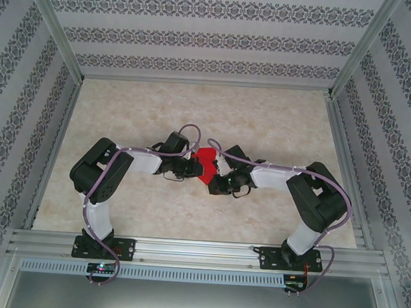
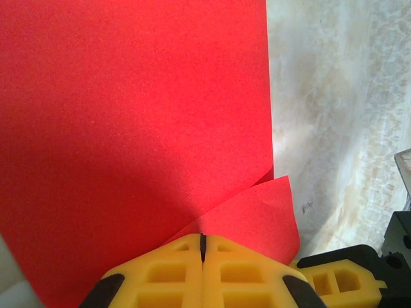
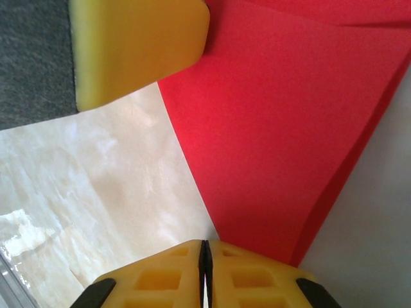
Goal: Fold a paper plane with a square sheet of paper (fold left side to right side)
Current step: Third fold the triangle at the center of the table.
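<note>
The square sheet of paper (image 1: 205,159) is bright red and lies partly folded at the middle of the table, between both grippers. In the left wrist view the sheet (image 2: 128,128) has a large upper layer, and a smaller flap curls out at the lower right. My left gripper (image 2: 202,239) is shut, and the two layers meet right at its tips. My right gripper (image 3: 205,244) is closing beside the sheet (image 3: 276,128); its right finger overlaps the sheet's lower corner and nothing shows between its jaws. From above, the left gripper (image 1: 192,168) and right gripper (image 1: 216,181) nearly touch.
The marbled tabletop (image 1: 194,111) is bare around the paper. Aluminium rails (image 1: 198,252) run along the near edge and sides, with patterned walls beyond. A left finger (image 3: 138,51) sits close above the right gripper, and a right finger (image 2: 340,279) close to the left gripper.
</note>
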